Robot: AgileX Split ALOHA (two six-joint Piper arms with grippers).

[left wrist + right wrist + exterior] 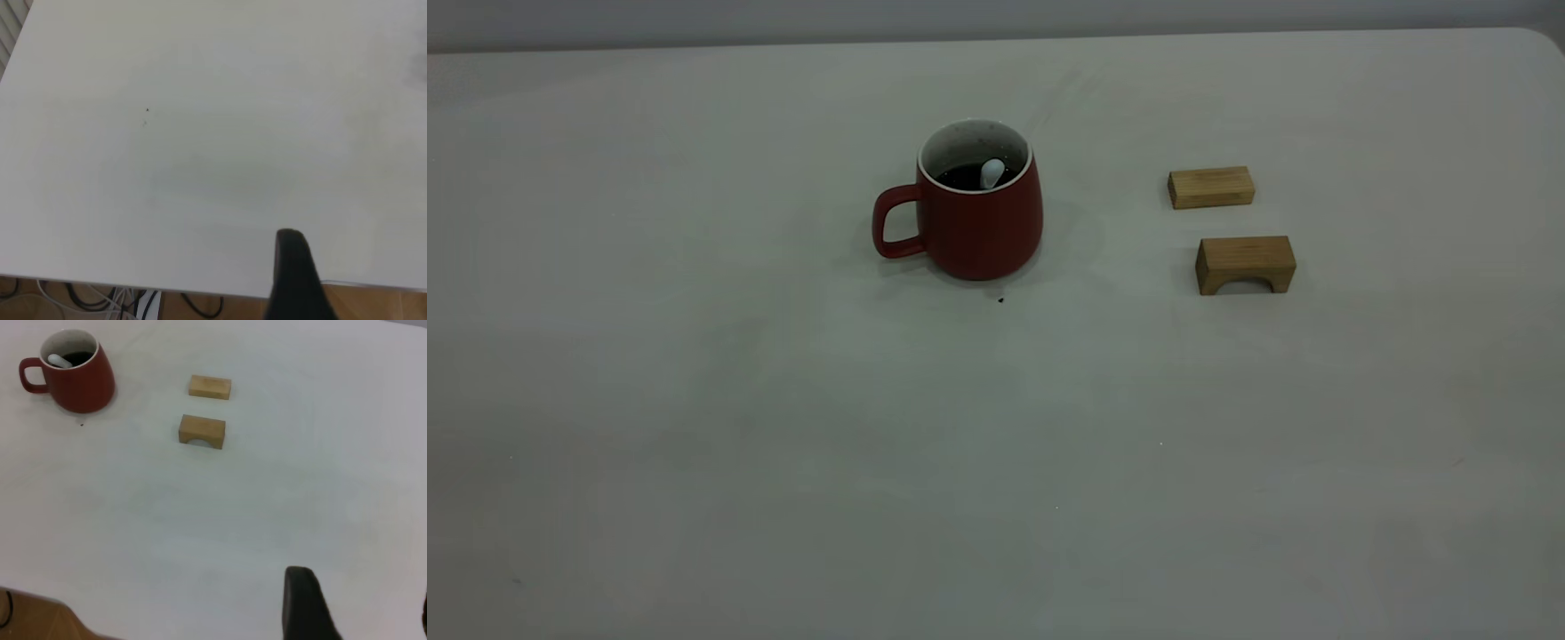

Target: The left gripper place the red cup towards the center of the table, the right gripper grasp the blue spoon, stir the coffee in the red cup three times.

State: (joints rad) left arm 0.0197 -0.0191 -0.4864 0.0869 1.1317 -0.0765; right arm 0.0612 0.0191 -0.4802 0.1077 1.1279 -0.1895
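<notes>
The red cup (978,222) stands upright near the middle of the table (783,444), its handle pointing toward the left side. Dark coffee (959,176) fills it, and the blue spoon's pale handle end (992,172) sticks out of the liquid, leaning on the inner wall. The right wrist view shows the cup (77,380) far off with the spoon (59,361) inside. My right gripper (362,587) hovers open and empty over bare table, far from the cup. My left gripper (357,250) is open over the table's edge, with only one finger (293,267) showing. Neither arm appears in the exterior view.
Two tan wooden blocks lie right of the cup: a flat one (1211,188) and an arched one (1245,264). A tiny black speck (1000,300) sits just in front of the cup. Cables (100,300) hang below the table edge in the left wrist view.
</notes>
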